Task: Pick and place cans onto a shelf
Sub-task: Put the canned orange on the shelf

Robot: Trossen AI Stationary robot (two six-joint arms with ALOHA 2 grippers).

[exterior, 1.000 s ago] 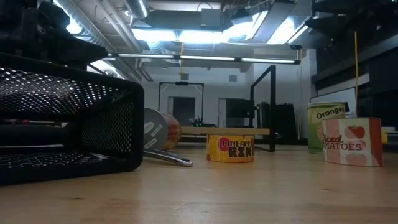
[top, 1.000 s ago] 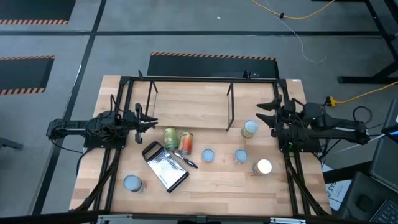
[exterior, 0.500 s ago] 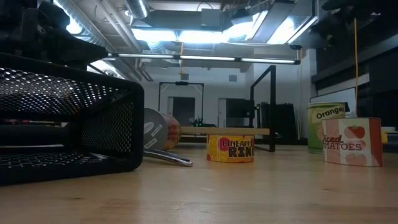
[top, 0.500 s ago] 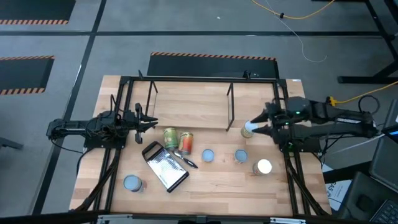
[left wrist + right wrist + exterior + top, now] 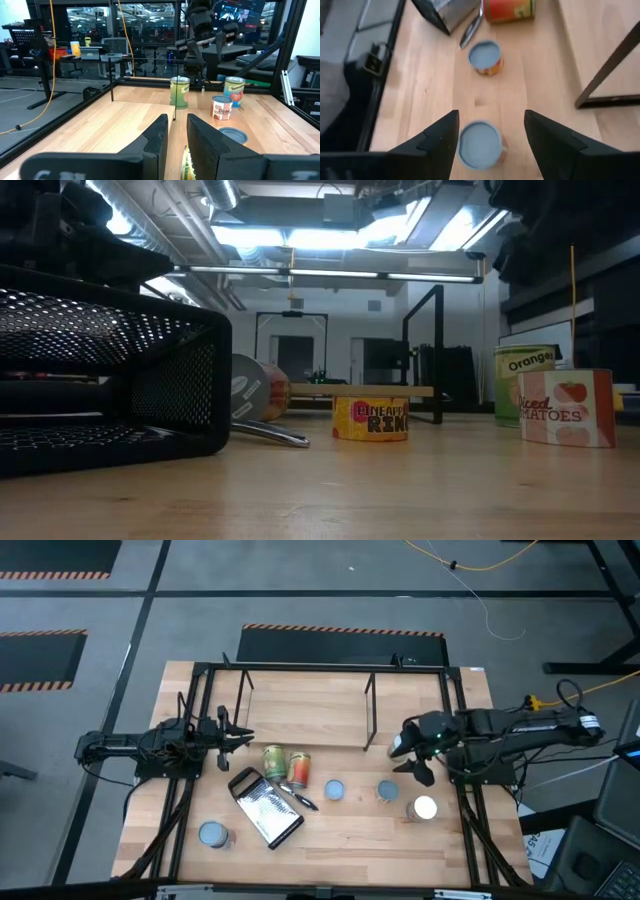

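Seven cans show on the table from above, and none sits on the shelf (image 5: 300, 705) yet, so this looks like the reach for a first pick. The right gripper (image 5: 409, 760) hangs over the right side of the table, just in front of the shelf's right end, with a green-labelled can (image 5: 399, 746) tucked right beside it. Its wrist camera looks down on a small blue-topped can (image 5: 480, 145) sitting between the two dark fingers (image 5: 440, 137), which are spread wide and touch nothing. Empty-handed, then, and still tilted, heading for the green-labelled can.

Beyond the small blue-topped can, another blue-topped can (image 5: 486, 56) stands clear, and a can lying on its side (image 5: 510, 10) rests near the grater (image 5: 265, 805). A white-topped can (image 5: 424, 808) stands just beside the first blue-topped one, nearer the front edge.

Next move, by my reckoning: move in until the fingers straddle the green-labelled can's sides, close, then lift and carry it back to the shelf board.

Over on the left, the left gripper (image 5: 176, 135) waits by the table's left edge, its fingers a narrow gap apart with nothing between them. One more can (image 5: 212, 834) stands alone near the front left corner.
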